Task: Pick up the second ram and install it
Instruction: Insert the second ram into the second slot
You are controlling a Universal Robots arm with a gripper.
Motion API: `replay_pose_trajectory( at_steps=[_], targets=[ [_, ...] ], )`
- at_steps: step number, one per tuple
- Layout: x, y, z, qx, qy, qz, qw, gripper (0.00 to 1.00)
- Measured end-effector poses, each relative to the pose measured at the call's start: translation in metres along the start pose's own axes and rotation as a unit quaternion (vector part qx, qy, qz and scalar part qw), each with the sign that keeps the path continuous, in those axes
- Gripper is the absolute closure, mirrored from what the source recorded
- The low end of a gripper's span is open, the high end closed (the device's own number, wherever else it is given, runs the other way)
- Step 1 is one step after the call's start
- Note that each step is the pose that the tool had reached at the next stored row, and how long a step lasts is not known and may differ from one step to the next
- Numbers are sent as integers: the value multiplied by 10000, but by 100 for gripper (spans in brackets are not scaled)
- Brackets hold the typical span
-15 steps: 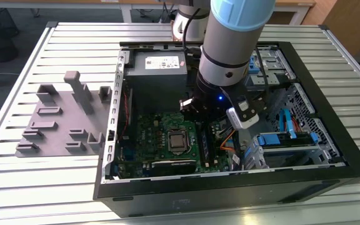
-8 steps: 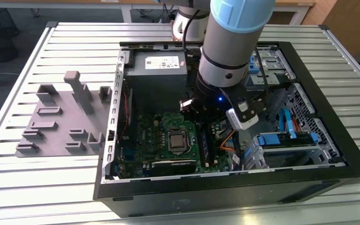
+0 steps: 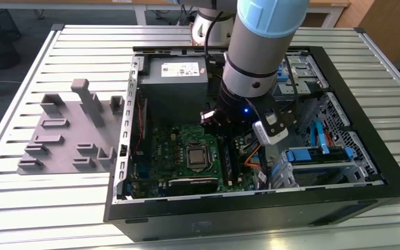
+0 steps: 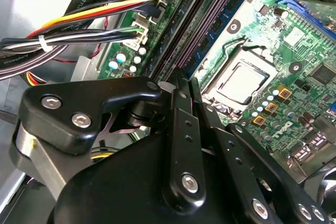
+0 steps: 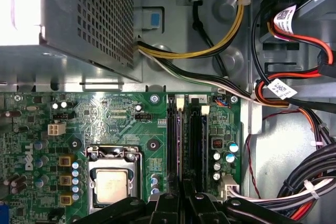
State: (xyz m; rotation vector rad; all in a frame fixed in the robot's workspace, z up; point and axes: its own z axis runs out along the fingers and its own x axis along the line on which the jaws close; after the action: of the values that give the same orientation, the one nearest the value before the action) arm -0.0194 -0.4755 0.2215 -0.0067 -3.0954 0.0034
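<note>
The second ram (image 4: pixel 223 24) is a narrow blue stick with dark chips, standing on edge in the long slot closest to the processor socket (image 5: pixel 113 182). In the first wrist view it shows edge-on as a thin line (image 5: pixel 179 140) running straight into the gap between my fingers. My gripper (image 4: pixel 185 81) is low inside the computer case, over the middle of that slot, with its two black fingers (image 5: pixel 168 205) pressed close on either side of the stick. In the exterior view the gripper (image 3: pixel 226 130) hangs over the green motherboard (image 3: pixel 165 151).
A second long black slot (image 5: pixel 197 145) lies beside the stick. The grey power supply (image 3: pixel 175 78) stands behind the board. Cable bundles (image 5: pixel 294 177) and a drive cage (image 3: pixel 325 156) crowd the exterior view's right. A grey parts fixture (image 3: pixel 68 130) sits outside the case.
</note>
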Motion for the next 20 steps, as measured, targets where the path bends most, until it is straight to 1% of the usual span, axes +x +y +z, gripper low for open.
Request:
replay_pose_trajectory(
  at_steps=[3,20],
  targets=[
    [-2,-1,2,0,9,-2,10000,86],
    [-6,-5,59,4,9,-63,10000,86]
  ],
)
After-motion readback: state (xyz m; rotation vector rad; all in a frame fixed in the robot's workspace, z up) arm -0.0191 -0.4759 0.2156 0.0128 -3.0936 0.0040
